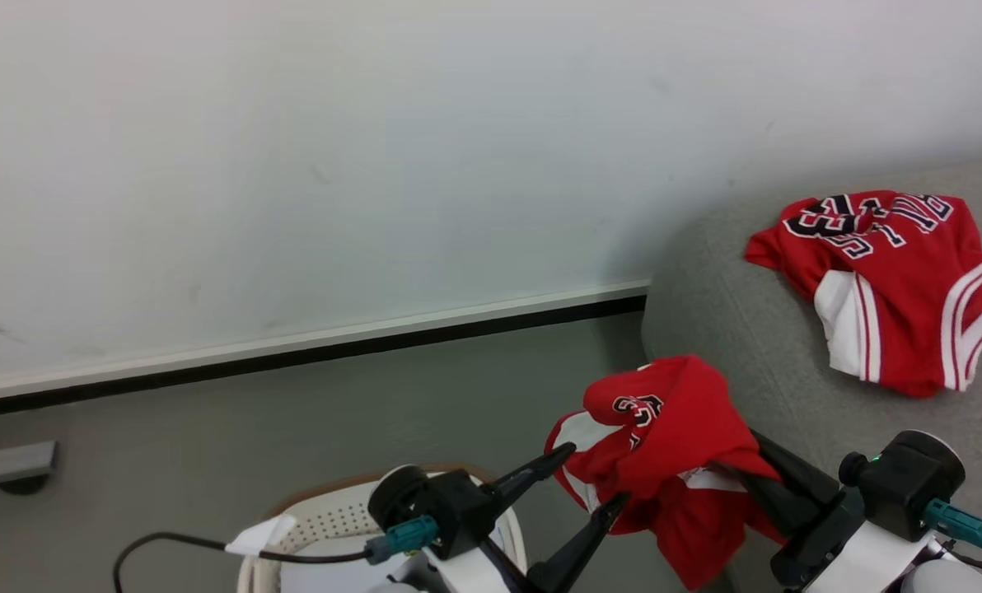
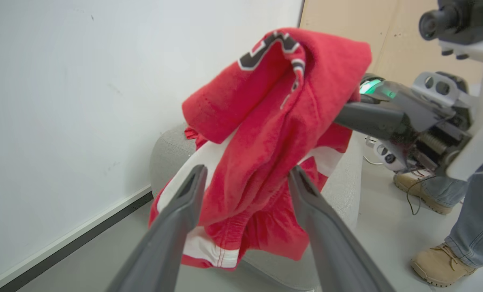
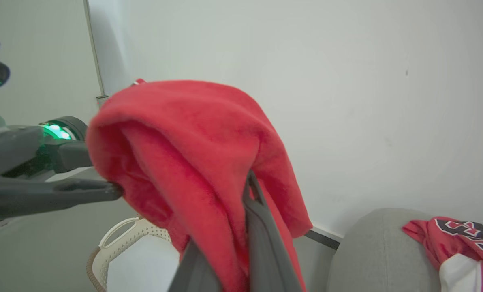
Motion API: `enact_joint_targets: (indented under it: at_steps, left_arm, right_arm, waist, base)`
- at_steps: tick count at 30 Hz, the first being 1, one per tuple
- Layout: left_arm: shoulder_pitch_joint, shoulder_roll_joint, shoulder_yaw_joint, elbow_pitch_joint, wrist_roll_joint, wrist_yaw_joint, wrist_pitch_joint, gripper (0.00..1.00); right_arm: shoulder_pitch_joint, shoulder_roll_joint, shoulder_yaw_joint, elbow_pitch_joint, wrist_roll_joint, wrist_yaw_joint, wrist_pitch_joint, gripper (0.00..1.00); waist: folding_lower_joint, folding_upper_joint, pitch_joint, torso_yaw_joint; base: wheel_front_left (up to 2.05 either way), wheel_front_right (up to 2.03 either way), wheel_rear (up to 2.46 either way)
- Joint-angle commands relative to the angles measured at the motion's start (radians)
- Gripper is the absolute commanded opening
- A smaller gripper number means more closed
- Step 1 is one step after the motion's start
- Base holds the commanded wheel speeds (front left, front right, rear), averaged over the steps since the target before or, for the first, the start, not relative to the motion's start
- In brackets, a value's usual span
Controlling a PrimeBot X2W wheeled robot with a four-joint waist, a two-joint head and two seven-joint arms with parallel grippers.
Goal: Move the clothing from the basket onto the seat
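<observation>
A red garment with white panels (image 1: 664, 428) hangs in the air over the floor, just left of the grey seat (image 1: 730, 329). My right gripper (image 1: 756, 471) is shut on it, fingertips buried in the cloth; in the right wrist view the garment (image 3: 193, 142) drapes over the shut gripper (image 3: 247, 190). My left gripper (image 1: 594, 475) is open, its tips at the garment's left edge; in the left wrist view the cloth (image 2: 266, 134) hangs just beyond the spread fingers (image 2: 184, 202). A second red garment with dark lettering (image 1: 895, 272) lies on the seat. The cream basket (image 1: 326, 519) sits below my left arm.
A white wall with a dark baseboard (image 1: 293, 354) runs behind the grey floor. A person's tan boots (image 2: 438, 263) and jeans stand on the floor past the seat in the left wrist view. A grey bracket (image 1: 9, 465) sits at the far left.
</observation>
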Motion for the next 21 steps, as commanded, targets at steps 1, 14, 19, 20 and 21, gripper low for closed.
enact_joint_targets:
  at_steps: [1, 14, 19, 20, 21]
  left_arm:
    - [0.01, -0.001, 0.002, 0.006, 0.004, -0.003, -0.003, 1.0]
    - [-0.014, -0.027, 0.03, 0.012, 0.045, -0.016, -0.003, 1.0]
    - [-0.064, -0.009, 0.042, 0.021, 0.058, -0.02, -0.003, 1.0]
    - [-0.08, -0.003, 0.045, 0.02, 0.06, -0.021, -0.003, 1.0]
    - [-0.097, 0.003, 0.048, 0.019, 0.067, -0.021, -0.003, 1.0]
  right_arm:
    - [0.011, -0.007, -0.01, -0.005, -0.008, -0.002, 0.002, 0.0]
    - [0.033, -0.012, -0.096, -0.023, -0.033, -0.003, 0.0, 0.0]
    - [0.006, -0.005, -0.208, 0.003, -0.056, -0.003, -0.014, 0.0]
    - [-0.006, -0.007, -0.234, 0.006, -0.063, -0.003, -0.016, 0.0]
    - [-0.018, -0.006, -0.264, 0.012, -0.065, -0.002, -0.021, 0.0]
  waist:
    - [-0.0001, 0.0, 0.015, -0.038]
    - [-0.0001, 0.0, 0.081, -0.104]
    - [-0.0001, 0.0, 0.18, -0.091]
    - [-0.0001, 0.0, 0.211, -0.088]
    - [-0.0001, 0.0, 0.243, -0.084]
  base:
    - [0.0, 0.0, 0.0]
    - [0.0, 0.0, 0.0]
    - [0.0, 0.0, 0.0]
    - [0.0, 0.0, 0.0]
    - [0.0, 0.0, 0.0]
